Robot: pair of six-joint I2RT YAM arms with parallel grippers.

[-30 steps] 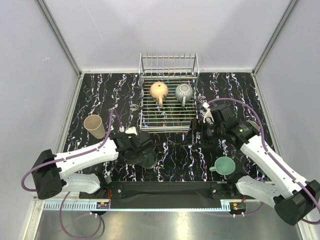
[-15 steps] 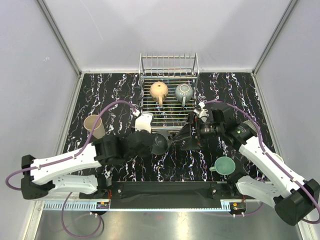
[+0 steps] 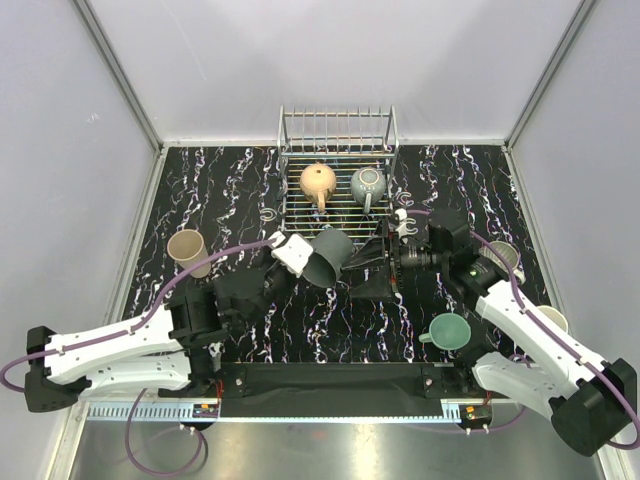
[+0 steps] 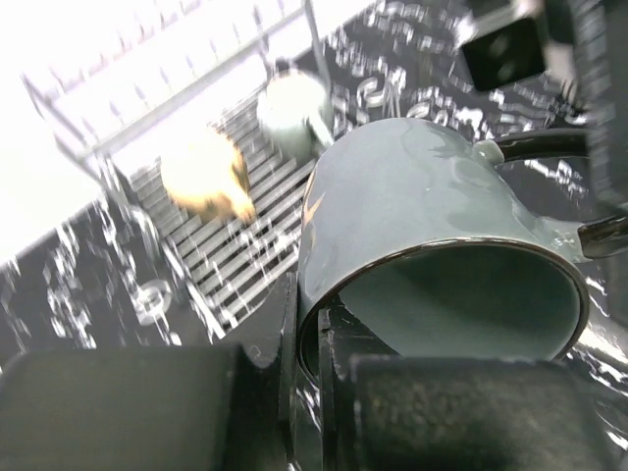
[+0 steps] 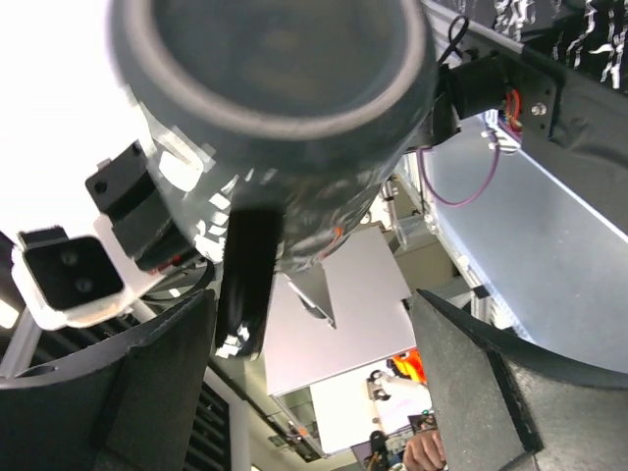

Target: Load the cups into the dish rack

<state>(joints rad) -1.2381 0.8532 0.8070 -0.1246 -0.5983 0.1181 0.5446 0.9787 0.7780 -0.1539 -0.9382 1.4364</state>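
Note:
My left gripper (image 3: 310, 262) is shut on the rim of a dark grey mug (image 3: 332, 254) and holds it tilted, off the table, just in front of the dish rack (image 3: 336, 215). In the left wrist view the fingers (image 4: 294, 334) pinch the mug's wall (image 4: 432, 216). My right gripper (image 3: 366, 268) is open, its fingers pointing left at the mug; its wrist view shows the mug's base (image 5: 275, 108) and handle (image 5: 245, 275) just beyond the open fingers (image 5: 128, 392). A tan mug (image 3: 318, 183) and a grey-green mug (image 3: 367, 184) sit upside down in the rack.
A beige cup (image 3: 188, 250) stands on the left of the table. A teal cup (image 3: 450, 330) sits near the right arm's base. Two whitish cups (image 3: 503, 255) (image 3: 551, 320) are partly hidden by the right arm. Grey walls enclose the table.
My left gripper has lifted the dark grey mug from the table and carried it right and toward the rack. My right gripper has swung to face the mug, jaws open.

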